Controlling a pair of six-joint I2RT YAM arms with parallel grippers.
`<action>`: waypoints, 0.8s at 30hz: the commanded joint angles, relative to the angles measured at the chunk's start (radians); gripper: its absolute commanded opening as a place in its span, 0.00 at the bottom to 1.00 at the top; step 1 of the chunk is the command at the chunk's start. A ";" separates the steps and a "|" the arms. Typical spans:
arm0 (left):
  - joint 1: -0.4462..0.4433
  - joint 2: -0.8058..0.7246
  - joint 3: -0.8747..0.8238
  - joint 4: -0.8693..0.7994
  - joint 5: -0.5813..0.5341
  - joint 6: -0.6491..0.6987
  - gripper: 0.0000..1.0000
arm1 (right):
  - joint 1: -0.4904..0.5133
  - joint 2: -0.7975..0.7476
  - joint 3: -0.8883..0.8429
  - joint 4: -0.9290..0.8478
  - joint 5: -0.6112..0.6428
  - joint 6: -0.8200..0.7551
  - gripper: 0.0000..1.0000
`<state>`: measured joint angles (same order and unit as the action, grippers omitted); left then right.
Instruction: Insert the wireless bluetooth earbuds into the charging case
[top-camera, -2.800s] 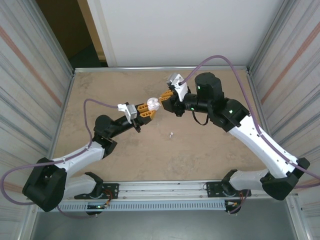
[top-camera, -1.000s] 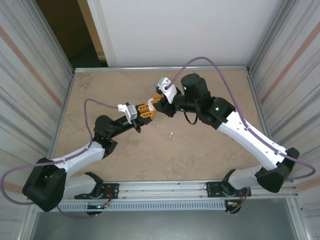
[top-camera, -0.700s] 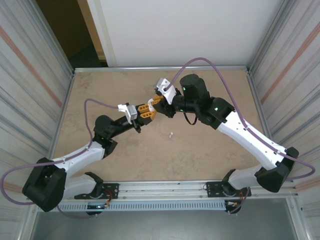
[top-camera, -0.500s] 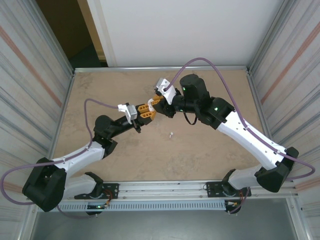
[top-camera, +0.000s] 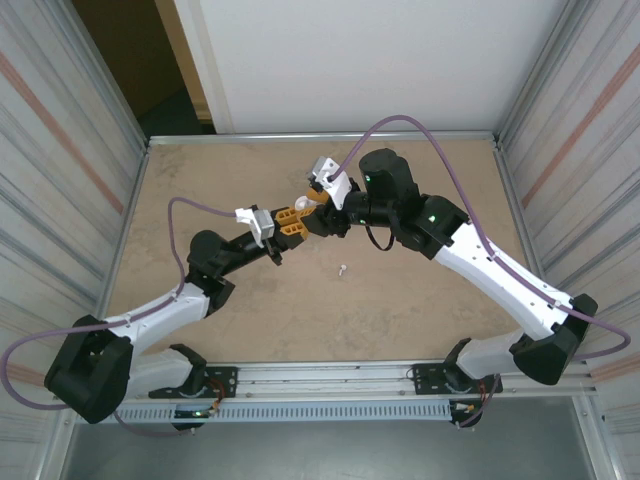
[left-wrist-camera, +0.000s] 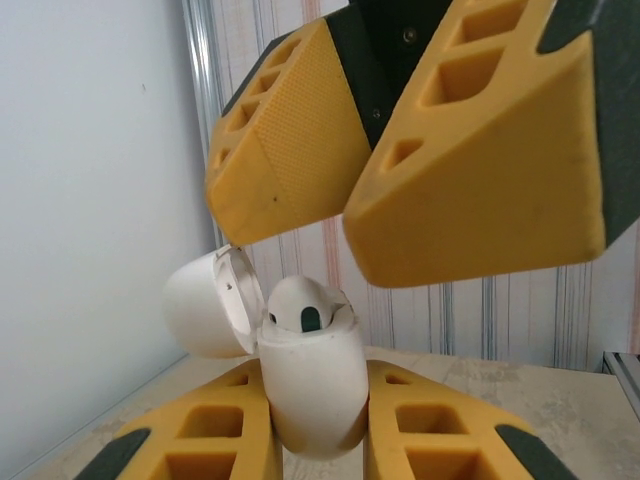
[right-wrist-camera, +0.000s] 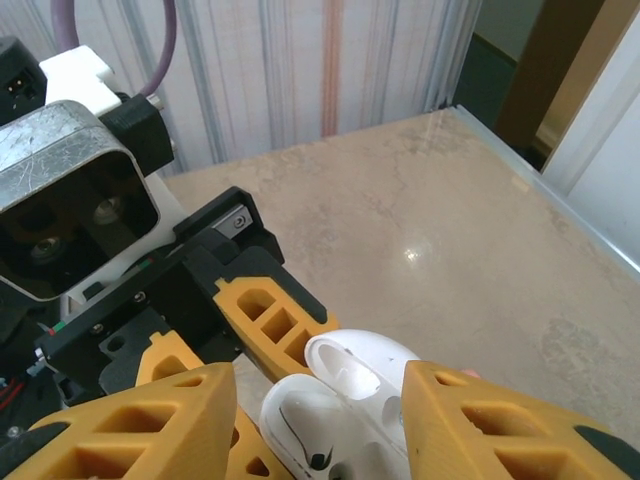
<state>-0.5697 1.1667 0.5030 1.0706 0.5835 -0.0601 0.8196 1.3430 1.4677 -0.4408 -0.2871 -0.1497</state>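
Over mid-table (top-camera: 420, 300), clear of the side walls (top-camera: 60, 150), our left pincer (top-camera: 297, 218) grips the charging case (left-wrist-camera: 310, 380). Our right pincer (top-camera: 316, 205), released, hovers just above it.

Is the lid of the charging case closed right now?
No: the lid stands flipped open beside the charging case, and a white earbud sits in its open top.
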 joint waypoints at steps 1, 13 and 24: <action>-0.005 -0.024 0.017 0.029 0.003 -0.004 0.00 | -0.006 -0.049 -0.006 0.042 0.023 0.049 0.50; -0.004 -0.037 -0.004 0.028 -0.060 0.007 0.00 | -0.085 -0.151 -0.172 0.190 0.120 0.163 0.70; -0.005 -0.091 -0.018 0.016 -0.063 0.008 0.00 | -0.150 -0.256 -0.315 0.284 0.161 0.245 0.91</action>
<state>-0.5697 1.1076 0.4950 1.0698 0.5301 -0.0593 0.6781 1.1221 1.1679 -0.2092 -0.1467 0.0574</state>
